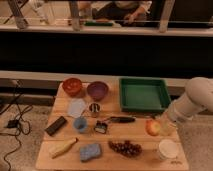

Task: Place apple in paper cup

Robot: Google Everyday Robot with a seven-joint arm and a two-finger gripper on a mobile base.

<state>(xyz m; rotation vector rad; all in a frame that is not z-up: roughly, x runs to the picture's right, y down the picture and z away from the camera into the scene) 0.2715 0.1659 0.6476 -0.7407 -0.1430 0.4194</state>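
Observation:
The apple (153, 128), red-orange with a yellowish patch, is at the right of the wooden table (115, 159), just above and left of the white paper cup (168, 148). The cup stands upright at the front right corner. My gripper (163, 127) comes in from the right at the end of the pale arm (192, 102). It is shut on the apple and holds it well above the table top. The arm hides the table right behind the apple.
A green tray (142, 95) is at the back right, with a red bowl (72, 86) and a purple bowl (97, 90) at the back left. A metal cup (94, 109), blue cup (80, 123), grapes (125, 147), blue sponge (90, 151) and black-handled tool (120, 119) lie mid-table.

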